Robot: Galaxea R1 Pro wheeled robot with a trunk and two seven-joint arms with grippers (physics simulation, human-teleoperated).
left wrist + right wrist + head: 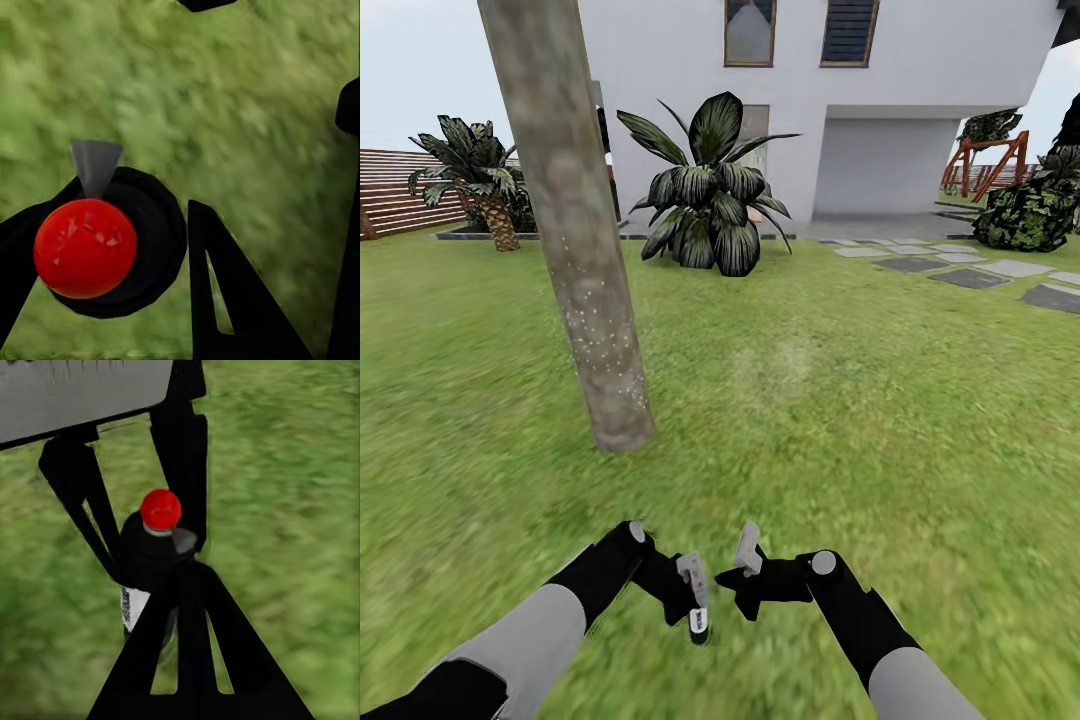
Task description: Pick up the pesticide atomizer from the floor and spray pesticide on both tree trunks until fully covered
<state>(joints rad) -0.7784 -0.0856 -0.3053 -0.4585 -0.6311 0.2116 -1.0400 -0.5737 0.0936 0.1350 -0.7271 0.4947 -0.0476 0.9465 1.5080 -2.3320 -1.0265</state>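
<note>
Your left gripper (695,590) is clamped on the pesticide atomizer (699,624), a small black bottle with a white mark, hanging low over the floor (860,420); its top looks red in the wrist views. Your right gripper (745,572) is spread apart just beside it. One tree trunk (575,240) stands ahead-left.

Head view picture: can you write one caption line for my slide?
Left gripper holds the pesticide atomizer above the lawn, facing a speckled tree trunk.

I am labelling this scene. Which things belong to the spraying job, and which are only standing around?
Job: pesticide atomizer held in left gripper; tree trunk; lawn.
Around: right gripper, striped-leaf plant, stepping stones, white house, fence.
</note>
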